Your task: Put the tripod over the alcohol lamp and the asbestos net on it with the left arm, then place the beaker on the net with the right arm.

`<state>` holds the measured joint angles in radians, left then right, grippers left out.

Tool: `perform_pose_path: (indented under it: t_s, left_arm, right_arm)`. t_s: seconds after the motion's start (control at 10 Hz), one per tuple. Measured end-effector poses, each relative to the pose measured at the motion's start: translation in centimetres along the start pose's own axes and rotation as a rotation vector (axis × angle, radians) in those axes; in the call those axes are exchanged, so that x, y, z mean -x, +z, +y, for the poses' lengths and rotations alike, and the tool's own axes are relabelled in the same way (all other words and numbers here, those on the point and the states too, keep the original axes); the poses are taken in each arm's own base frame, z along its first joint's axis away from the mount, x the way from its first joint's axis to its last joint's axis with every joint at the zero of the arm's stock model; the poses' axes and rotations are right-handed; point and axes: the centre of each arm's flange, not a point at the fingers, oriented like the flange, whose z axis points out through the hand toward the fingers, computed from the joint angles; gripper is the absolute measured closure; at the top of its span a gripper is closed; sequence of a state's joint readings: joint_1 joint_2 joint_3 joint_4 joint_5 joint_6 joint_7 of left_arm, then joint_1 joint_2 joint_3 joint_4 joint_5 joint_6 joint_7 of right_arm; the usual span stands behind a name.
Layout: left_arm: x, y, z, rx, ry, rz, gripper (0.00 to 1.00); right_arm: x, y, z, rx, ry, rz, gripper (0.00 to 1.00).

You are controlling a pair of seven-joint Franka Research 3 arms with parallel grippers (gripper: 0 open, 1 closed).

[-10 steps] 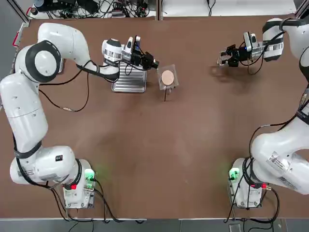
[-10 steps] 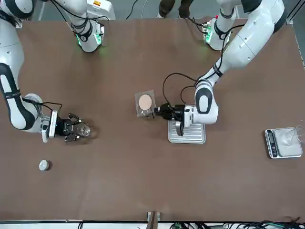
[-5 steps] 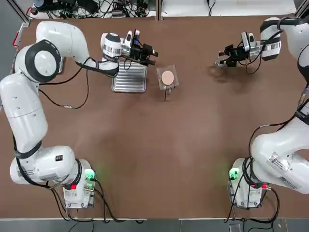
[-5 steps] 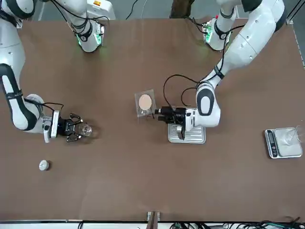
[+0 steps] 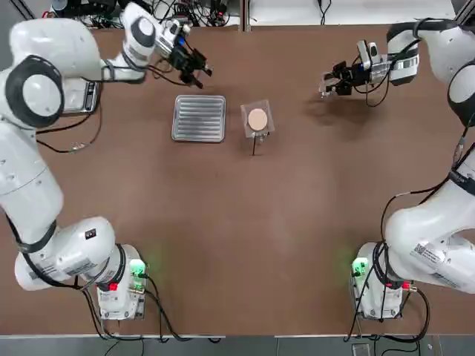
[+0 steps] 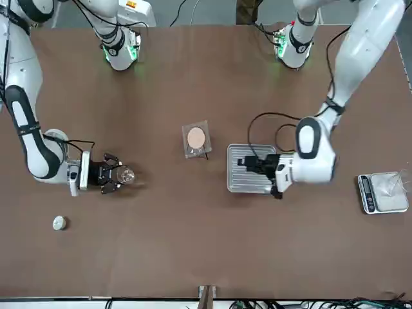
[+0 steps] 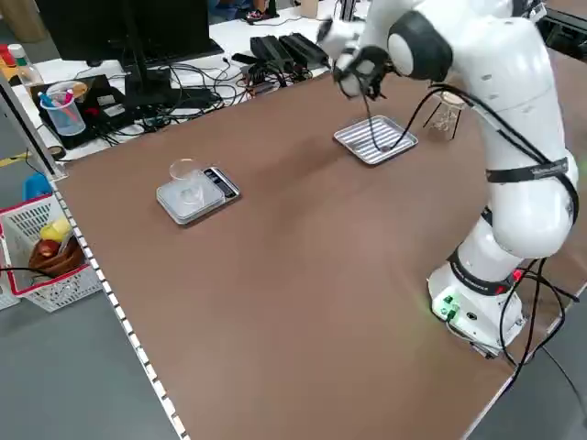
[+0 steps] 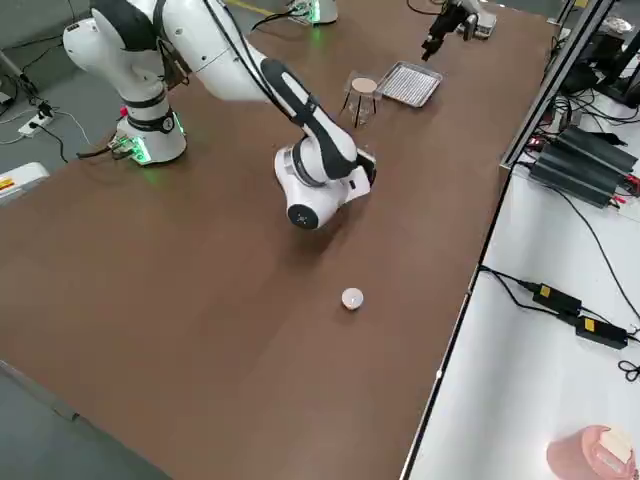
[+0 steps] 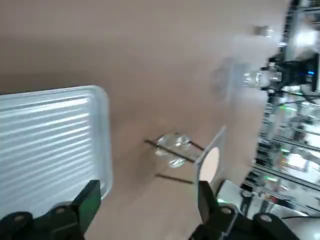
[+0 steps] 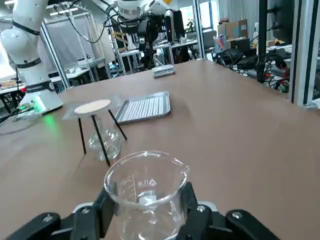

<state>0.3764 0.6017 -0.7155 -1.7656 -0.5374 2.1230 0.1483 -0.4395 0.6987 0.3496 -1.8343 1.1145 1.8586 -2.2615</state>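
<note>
From left to right in the top view: the left tool (image 5: pixel 199 65) hangs empty with fingers spread beyond the ribbed tray (image 5: pixel 199 117), its share apparently finished. Next, the asbestos net (image 5: pixel 257 119) lies on the tripod (image 10: pixel 95 132) over the alcohol lamp (image 10: pixel 106 135), ready to bear glass. Farthest right, the right tool (image 5: pixel 332 80) clamps the beaker (image 10: pixel 146 189) above the counter (image 5: pixel 237 222), well apart from the net, for carrying over.

Brown table (image 5: pixel 237 222) carries ribbed tray (image 5: pixel 199 118), tripod (image 5: pixel 254 141), scale (image 6: pixel 382 192), small white cylinder (image 6: pixel 59 223)
</note>
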Motion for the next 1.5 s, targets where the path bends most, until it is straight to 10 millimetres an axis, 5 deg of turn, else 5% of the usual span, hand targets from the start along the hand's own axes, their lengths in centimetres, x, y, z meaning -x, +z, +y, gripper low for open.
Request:
perform_pose_path:
  t_s: [0.3, 0.7, 1.5]
  left_arm:
    - [3.6, -12.8, -1.7, -0.261, -0.074, 0.017, 0.06]
    - [8.5, -24.7, -3.2, -0.499, -0.142, 0.095, 0.01]
    - [15.3, -34.8, 5.0, -0.622, -0.233, 0.154, 0.01]
  right_arm:
    - [-3.3, 4.6, -0.7, 0.003, -0.001, 0.010, 0.42]
    - [-7.3, 9.9, -3.4, 0.018, 0.013, 0.038, 0.42]
    - [-14.1, 22.9, -11.5, 0.055, 0.038, 0.033, 0.42]
